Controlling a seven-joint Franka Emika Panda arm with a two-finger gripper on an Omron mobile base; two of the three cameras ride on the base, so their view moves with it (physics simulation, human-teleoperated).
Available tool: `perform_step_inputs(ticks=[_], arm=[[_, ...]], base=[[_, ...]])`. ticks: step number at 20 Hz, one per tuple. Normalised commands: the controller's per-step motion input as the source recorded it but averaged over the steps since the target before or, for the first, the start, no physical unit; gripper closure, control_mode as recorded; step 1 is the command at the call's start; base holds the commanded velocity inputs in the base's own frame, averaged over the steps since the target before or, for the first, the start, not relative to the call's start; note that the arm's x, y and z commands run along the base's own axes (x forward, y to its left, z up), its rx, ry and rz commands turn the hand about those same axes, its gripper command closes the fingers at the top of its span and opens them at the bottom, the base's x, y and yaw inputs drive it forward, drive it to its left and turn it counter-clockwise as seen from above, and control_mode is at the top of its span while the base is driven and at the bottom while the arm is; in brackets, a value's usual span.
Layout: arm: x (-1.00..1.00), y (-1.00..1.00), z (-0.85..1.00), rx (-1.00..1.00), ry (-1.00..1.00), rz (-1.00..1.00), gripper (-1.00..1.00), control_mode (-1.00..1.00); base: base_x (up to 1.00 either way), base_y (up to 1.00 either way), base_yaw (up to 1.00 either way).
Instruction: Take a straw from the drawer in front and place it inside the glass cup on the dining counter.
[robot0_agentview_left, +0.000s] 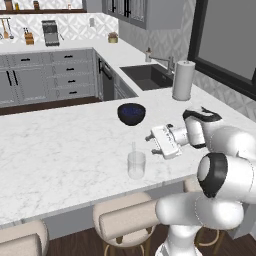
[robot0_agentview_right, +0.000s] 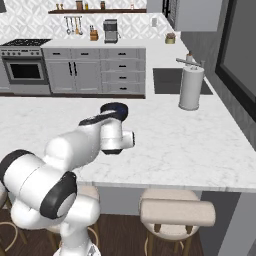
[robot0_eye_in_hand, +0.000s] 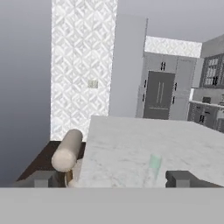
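Note:
A clear glass cup (robot0_agentview_left: 136, 165) stands near the front edge of the white marble dining counter (robot0_agentview_left: 60, 150). A thin pale straw (robot0_agentview_left: 133, 149) stands upright in it, poking above the rim. Just right of the cup and slightly above it, my gripper (robot0_agentview_left: 152, 144) points left across the counter, open and holding nothing. In the hand view the fingertips (robot0_eye_in_hand: 41, 178) sit far apart at the bottom, and the straw's upper end appears faintly between them above the counter (robot0_eye_in_hand: 131, 140). The drawer is out of view.
A dark blue bowl (robot0_agentview_left: 131, 113) sits behind the cup. A paper towel roll (robot0_agentview_left: 183, 80) stands by the sink (robot0_agentview_left: 147, 76). Padded stools (robot0_agentview_left: 125, 220) line the counter's front edge. One stool (robot0_eye_in_hand: 68, 151) lies left of the counter in the hand view.

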Motion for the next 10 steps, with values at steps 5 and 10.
perform_step_inputs(ticks=[5,10], arm=[[-1.00,0.00,0.94,-0.19,-0.31,0.00,-1.00,-1.00],[-1.00,0.43,0.58,-0.41,-0.38,0.01,-1.00,-1.00]], base=[[0.00,0.00,0.00],[0.00,0.00,0.00]])
